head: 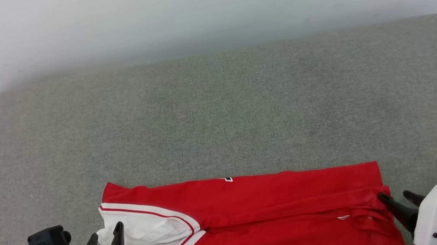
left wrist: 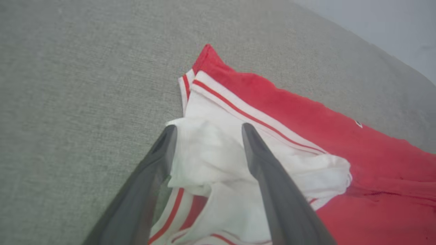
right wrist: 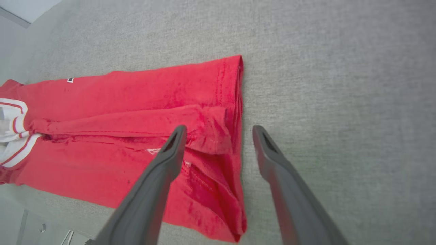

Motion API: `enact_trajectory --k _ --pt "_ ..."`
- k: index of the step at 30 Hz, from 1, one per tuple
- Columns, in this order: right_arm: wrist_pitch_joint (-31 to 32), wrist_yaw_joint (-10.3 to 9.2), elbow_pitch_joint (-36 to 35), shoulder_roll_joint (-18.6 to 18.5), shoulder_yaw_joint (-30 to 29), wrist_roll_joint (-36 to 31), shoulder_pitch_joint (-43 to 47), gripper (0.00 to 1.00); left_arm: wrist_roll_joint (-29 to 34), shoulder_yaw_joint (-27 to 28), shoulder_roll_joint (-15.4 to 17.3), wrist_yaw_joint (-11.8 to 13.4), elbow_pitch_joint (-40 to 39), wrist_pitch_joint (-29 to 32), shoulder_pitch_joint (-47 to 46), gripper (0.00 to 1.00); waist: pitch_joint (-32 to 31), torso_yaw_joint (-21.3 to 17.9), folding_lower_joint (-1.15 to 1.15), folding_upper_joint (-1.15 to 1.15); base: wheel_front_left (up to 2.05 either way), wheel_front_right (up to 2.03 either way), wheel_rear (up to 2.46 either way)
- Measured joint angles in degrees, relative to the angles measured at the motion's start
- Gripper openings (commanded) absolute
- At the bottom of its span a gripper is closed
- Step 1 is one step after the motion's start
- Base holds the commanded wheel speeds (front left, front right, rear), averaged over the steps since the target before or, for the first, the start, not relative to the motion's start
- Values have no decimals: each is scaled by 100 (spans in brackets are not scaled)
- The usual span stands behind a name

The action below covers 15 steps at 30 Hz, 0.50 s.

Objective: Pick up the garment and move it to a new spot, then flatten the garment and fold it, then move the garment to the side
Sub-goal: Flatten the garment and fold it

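The garment [head: 257, 204] lies on the grey padded surface [head: 217, 114] at its near edge, folded into a long red band with a crumpled white sleeve [head: 148, 234] at its left end. My left gripper [head: 106, 234] stands open over that sleeve [left wrist: 211, 160], one finger on each side of the bunched white cloth, which lies loose. My right gripper [head: 393, 195] is open at the garment's right end. In the right wrist view its fingers straddle the red hem [right wrist: 235, 112], one over the cloth [right wrist: 136, 98] and one over bare surface. Neither gripper [left wrist: 208, 126] [right wrist: 219, 127] grips anything.
Wide bare grey surface [head: 214, 97] stretches beyond the garment to a pale wall [head: 199, 2]. The garment's lower part runs off the bottom of the head view. The surface's near edge [right wrist: 51, 217] shows just below the garment in the right wrist view.
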Motion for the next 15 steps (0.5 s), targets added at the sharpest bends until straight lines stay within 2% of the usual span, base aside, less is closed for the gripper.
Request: enact_trajectory --k 5,11,15 --pt "105 0 -427 -136 -271 9 82 100 463 -44 -8 243 -535 -536 -17 100 -217 -55 0 0 0 0 0" --pt "667 0 -759 -235 -614 -126 55 100 1047 -98 -71 386 -1171 -1344 -50 100 -316 -44 0 0 0 0 0" --pt "1070 0 -940 -212 -719 -310 17 100 1419 -64 -153 519 -1459 -1633 -44 100 -291 69 0 0 0 0 0"
